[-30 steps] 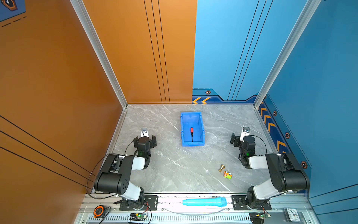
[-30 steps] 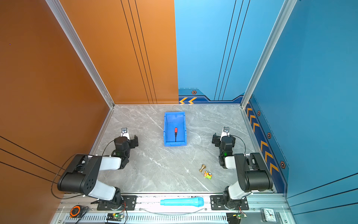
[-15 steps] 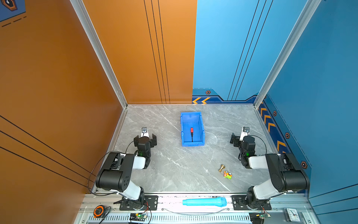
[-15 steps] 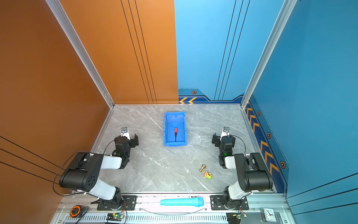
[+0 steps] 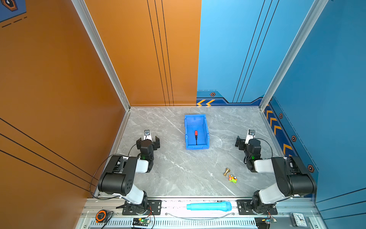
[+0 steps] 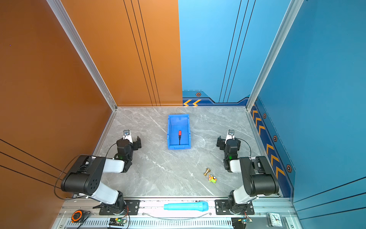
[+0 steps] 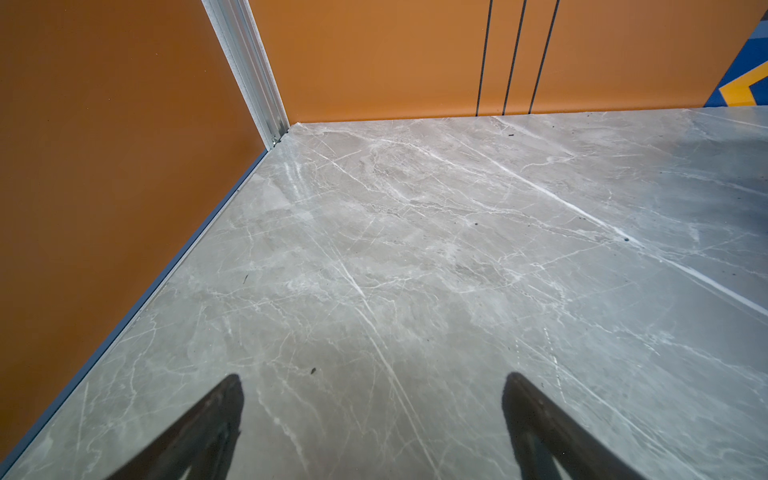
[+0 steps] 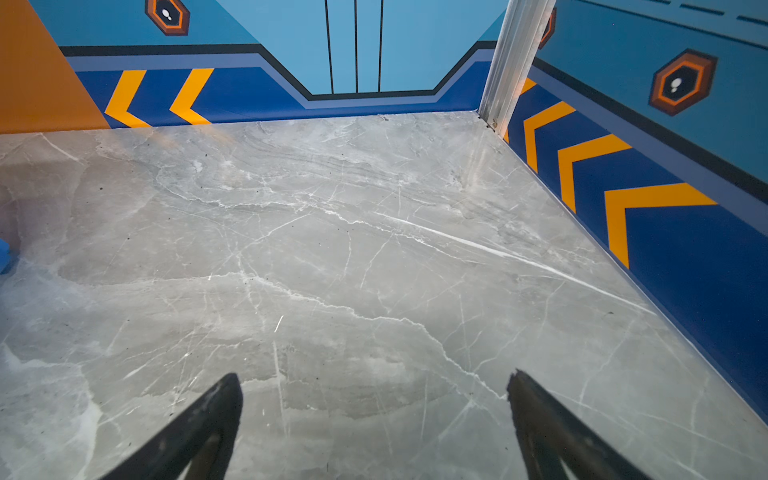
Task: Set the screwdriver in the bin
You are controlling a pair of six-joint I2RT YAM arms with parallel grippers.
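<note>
Since the screwdriver (image 5: pixel 196 135) already lies flat on the floor of the bin (image 5: pixel 206 132) in both top views, no approach appears to remain. Its long axis runs along the bin's length: red-orange handle toward the back wall, black shaft pointing at the low front edge. The left gripper (image 5: pixel 148 141) sits well apart on the bin's left side, jaws spread wide and empty. The right gripper (image 5: pixel 245 141) sits well apart on the other side, likewise wide and empty. Both stand about equally distant. Judgement: task looks complete.
</note>
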